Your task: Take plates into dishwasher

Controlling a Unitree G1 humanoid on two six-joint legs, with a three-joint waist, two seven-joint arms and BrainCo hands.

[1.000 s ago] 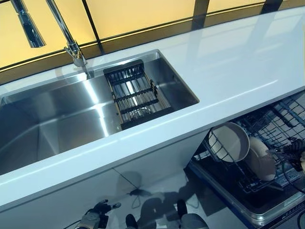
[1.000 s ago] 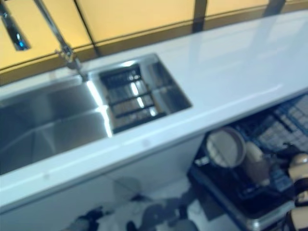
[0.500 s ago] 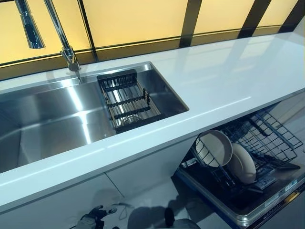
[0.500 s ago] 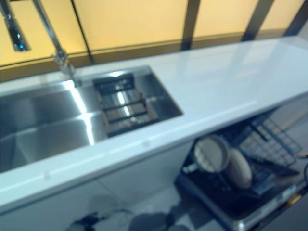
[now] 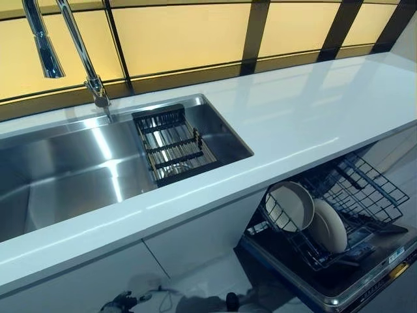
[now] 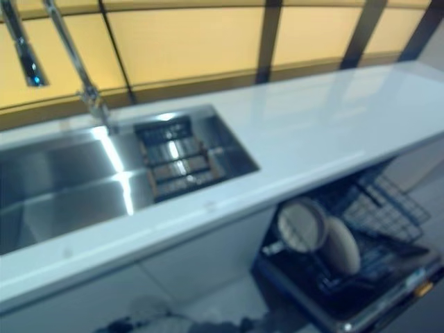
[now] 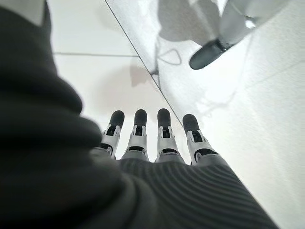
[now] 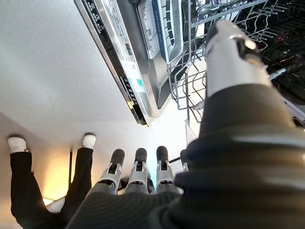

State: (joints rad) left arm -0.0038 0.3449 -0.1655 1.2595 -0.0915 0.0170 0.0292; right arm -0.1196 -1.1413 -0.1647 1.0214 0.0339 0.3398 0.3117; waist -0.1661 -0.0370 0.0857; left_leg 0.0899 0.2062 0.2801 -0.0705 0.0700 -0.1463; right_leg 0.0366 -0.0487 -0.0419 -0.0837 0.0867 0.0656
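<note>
Two pale plates stand on edge in the pulled-out lower rack (image 5: 368, 192) of the open dishwasher: a deeper one (image 5: 291, 205) and a flatter one (image 5: 330, 225) just behind it. No hand touches them. My left hand (image 7: 164, 138) hangs low by the floor, fingers straight and empty; it also peeks in at the bottom of the left eye view (image 5: 120, 304). My right hand (image 8: 138, 172) is open and empty, held beside the dishwasher door (image 8: 125, 71) and the wire rack (image 8: 190, 83). It does not show in the eye views.
A white counter (image 5: 306, 111) runs above the dishwasher. The steel sink (image 5: 71, 169) holds a black drainer basket (image 5: 172, 143) under a tall tap (image 5: 78, 52). The open door (image 5: 339, 292) juts out low at right. A person's legs (image 8: 28, 191) stand nearby.
The camera has swung, shifting the whole scene. My right hand, which was by the plates at the rack's right side, has drawn back out of the eye views. The plates stay put.
</note>
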